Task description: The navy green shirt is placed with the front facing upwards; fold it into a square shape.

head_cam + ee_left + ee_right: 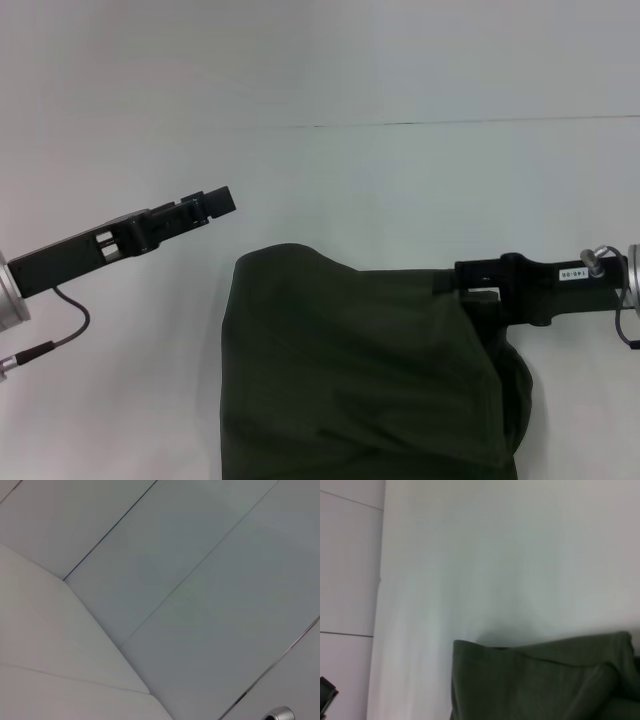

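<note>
Navy green shirt (pixel 360 370) lay bunched on the white table (pixel 120 420), filling the head view from about 6 o'clock out toward 4 o'clock, its plain back uppermost in a rough, partly folded heap with no print showing. The right gripper (pixel 470 283) sat at about 3 o'clock, its tip at the cloth's far right edge, where a rumpled fold bulged below it; whether its fingers were closed on fabric or merely touching could not be told. The left gripper (pixel 215 203) hovered at about 9 o'clock, raised off the table and well apart from the garment, holding nothing; how wide its fingers stood could not be told either. Judging by the uneven outline, the fold looked only partly made. To do it well, the right arm would probably need to carry its edge flat and straight across so the layers lined up, while the left came in to pin or smooth the near side and stop the heap dragging. The surface was plain, matte white, meeting a pale wall (pixel 320 60) along a thin dark seam toward 12 o'clock; the left wrist view showed only light panels with narrow joints.
</note>
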Controlling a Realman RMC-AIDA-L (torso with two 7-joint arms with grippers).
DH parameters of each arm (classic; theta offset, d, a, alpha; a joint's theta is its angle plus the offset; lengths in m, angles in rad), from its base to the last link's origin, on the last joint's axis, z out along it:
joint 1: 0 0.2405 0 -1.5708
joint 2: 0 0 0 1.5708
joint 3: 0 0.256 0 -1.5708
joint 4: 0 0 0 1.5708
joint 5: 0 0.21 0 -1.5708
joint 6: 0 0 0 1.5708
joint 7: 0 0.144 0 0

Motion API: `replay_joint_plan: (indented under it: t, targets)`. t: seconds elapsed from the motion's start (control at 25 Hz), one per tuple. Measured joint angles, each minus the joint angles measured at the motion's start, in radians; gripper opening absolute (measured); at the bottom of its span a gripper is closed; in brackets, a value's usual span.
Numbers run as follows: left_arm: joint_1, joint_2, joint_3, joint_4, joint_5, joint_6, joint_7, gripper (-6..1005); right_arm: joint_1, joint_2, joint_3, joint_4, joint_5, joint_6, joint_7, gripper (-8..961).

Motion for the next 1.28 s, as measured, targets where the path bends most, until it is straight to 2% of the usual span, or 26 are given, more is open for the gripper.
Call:
replay_joint_plan:
  t: [0.64, 0.8, 0.96, 1.28]
  targets:
    - [-0.006, 0.004, 0.014, 0.004, 0.007, 0.009, 0.004, 894, 0.047, 0.020, -0.025, 0.014, -0.042, 0.056, 0.018, 633]
    - [-0.001, 0.014, 0.063, 0.069, 0.074, 0.122, 0.130, 894, 0.051, 0.028, -0.053, 0.003, -0.043, 0.067, -0.006, 605]
    - [0.030, 0.007, 0.065, 0.161, 0.132, 0.210, 0.300, 893, 0.056, 0.030, -0.058, 0.002, -0.043, 0.073, -0.021, 513]
    - [0.046, 0.001, 0.062, 0.222, 0.283, 0.149, 0.422, 893, 0.051, 0.035, -0.046, -0.039, -0.021, 0.079, -0.039, 311]
